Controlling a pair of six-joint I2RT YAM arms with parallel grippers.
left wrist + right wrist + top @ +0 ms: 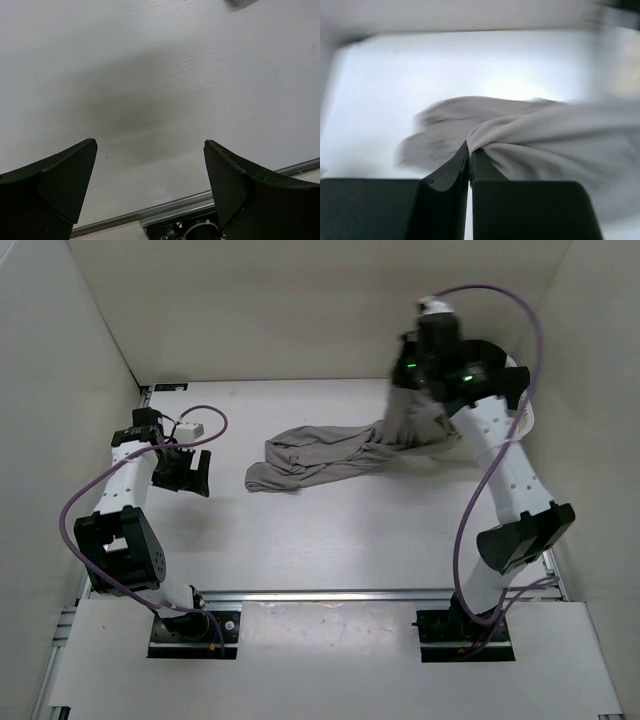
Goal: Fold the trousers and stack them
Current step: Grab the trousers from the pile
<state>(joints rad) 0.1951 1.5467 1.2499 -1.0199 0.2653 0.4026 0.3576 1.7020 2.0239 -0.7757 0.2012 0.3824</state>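
Left gripper (182, 472) hangs low on the near left, jaws wide, nothing between them, just bare table (320, 540) below. Mid-table, the trousers (310, 462) lie bunched, one end drawn up toward the far right. There the right gripper (470, 148) is pinched tight on a seamed edge, holding it aloft. This looks like the spreading-out step before any fold. Next, the left needs to catch another edge and pull the cloth flat.

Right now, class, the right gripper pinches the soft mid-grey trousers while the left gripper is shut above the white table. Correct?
No. The left wrist view shows the left gripper open, fingers wide apart above the white table. The right gripper does pinch the soft mid-grey trousers.
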